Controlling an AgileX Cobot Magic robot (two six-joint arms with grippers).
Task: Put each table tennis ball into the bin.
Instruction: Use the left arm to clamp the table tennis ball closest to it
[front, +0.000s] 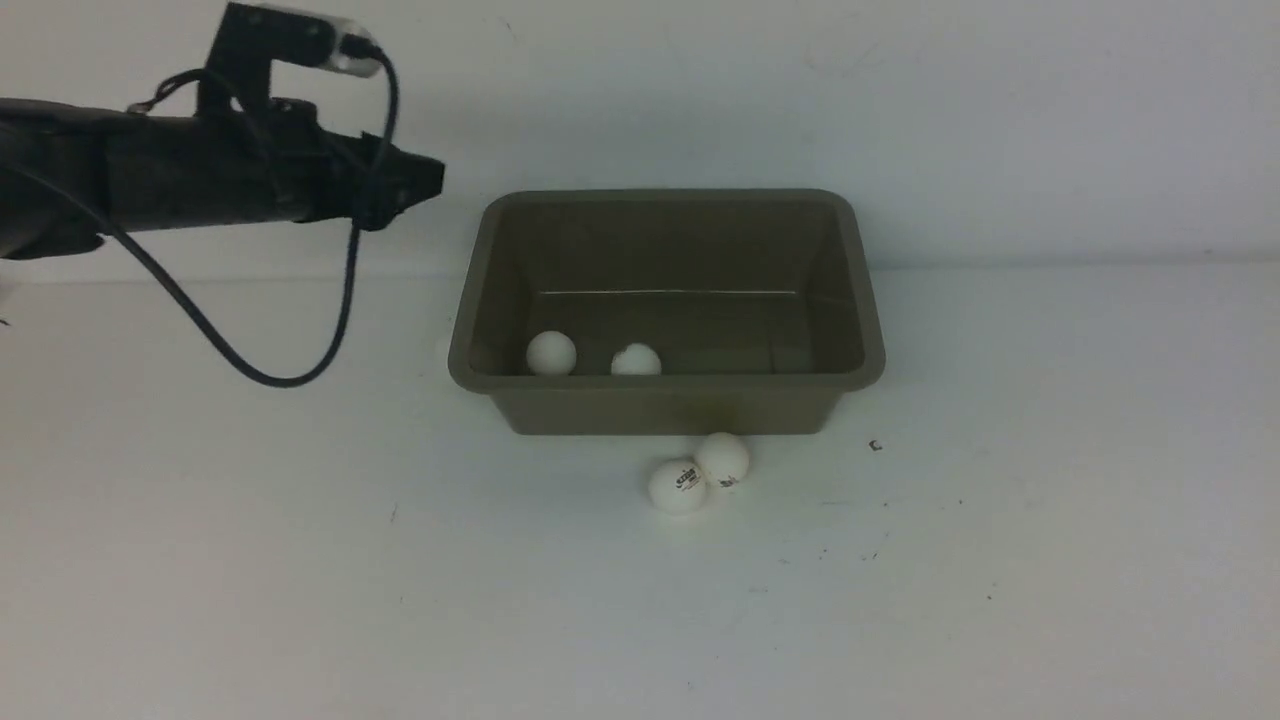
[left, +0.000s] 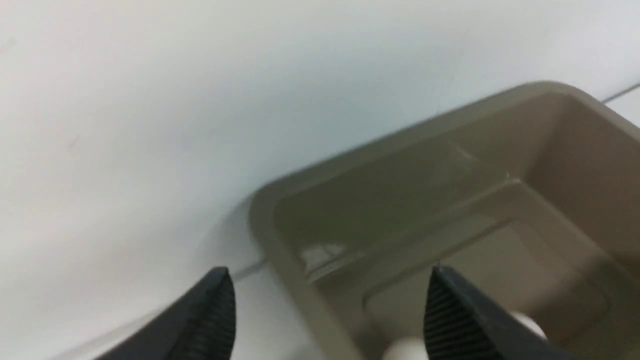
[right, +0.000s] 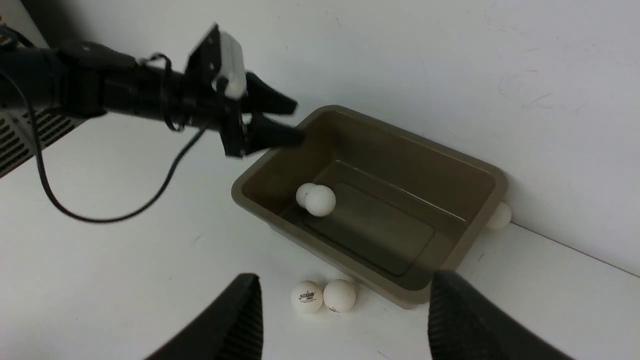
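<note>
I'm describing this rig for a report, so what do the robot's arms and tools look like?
The matte black tubular left arm carries a black bracket with a silvery camera and a looping black cable. The black left tool and black right tool have tapering fingers with ribbed inner pads. No markings show; the right arm itself is out of view.

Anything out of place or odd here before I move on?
Yes: one table tennis ball sits on the table behind the bin, tucked between its far right corner and the wall. Only the right wrist view shows it; from the front the bin hides it. Nothing looks spilled or damaged.
</note>
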